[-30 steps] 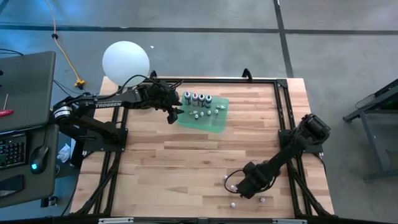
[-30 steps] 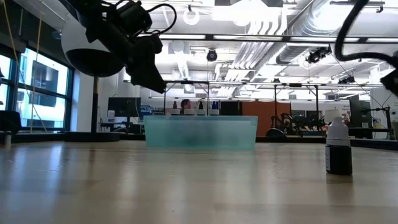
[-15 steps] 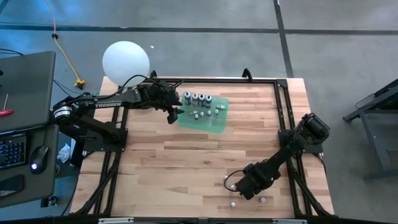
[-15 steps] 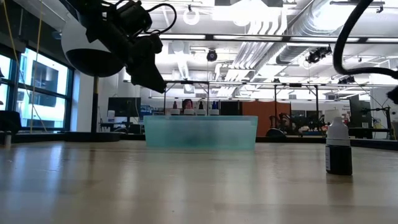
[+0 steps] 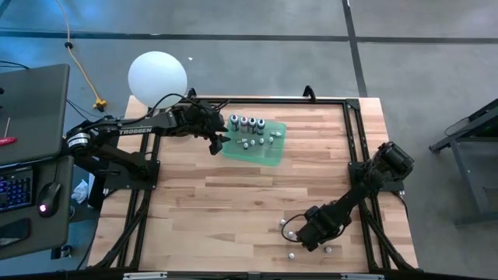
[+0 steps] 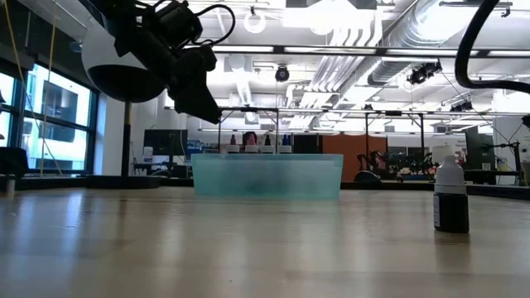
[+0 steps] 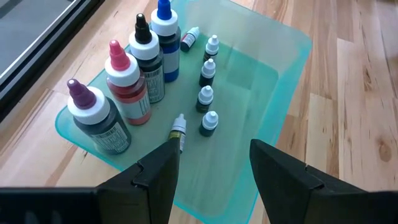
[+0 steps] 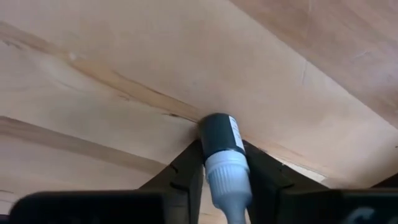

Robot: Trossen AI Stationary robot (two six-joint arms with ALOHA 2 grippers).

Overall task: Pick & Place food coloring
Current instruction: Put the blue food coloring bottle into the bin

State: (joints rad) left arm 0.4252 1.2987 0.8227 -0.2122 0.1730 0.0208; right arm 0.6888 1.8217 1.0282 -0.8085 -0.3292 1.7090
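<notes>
The green tray [image 5: 264,152] lies at the table's far middle. It holds larger bottles with purple [image 7: 93,118], pink [image 7: 127,87], black and blue tops, and several tiny white-capped ones [image 7: 207,70]. My left gripper [image 7: 211,180] hovers open over the tray's left end [image 5: 219,141]. My right gripper [image 5: 303,233] is low near the near right corner, shut on a tiny dark bottle [image 8: 221,134]. Other tiny bottles [image 5: 284,223] [image 5: 292,254] [image 5: 327,250] stand loose around it; one [image 6: 451,199] is upright on its base. My right gripper pinches the tiny food coloring bottle between its two fingers [image 8: 186,165], at the white cap and neck [image 8: 229,171]. The bottle lies along the fingers, its dark body sticking out past the fingertips toward the wood. Whether its base touches the table, I cannot tell.
A large white globe [image 5: 158,76] sits off the table's far left corner, behind my left arm. A black metal frame [image 5: 352,140] runs along the table's edges. Bare wood [image 5: 233,202] spans the middle between tray and right gripper. A desk with keyboard and mouse [image 5: 23,187] stands left.
My right arm has shifted slightly toward the table's near right corner; in the low view its dark part at the right edge has passed out of the picture. The left gripper, tray and standing bottle have kept still.
</notes>
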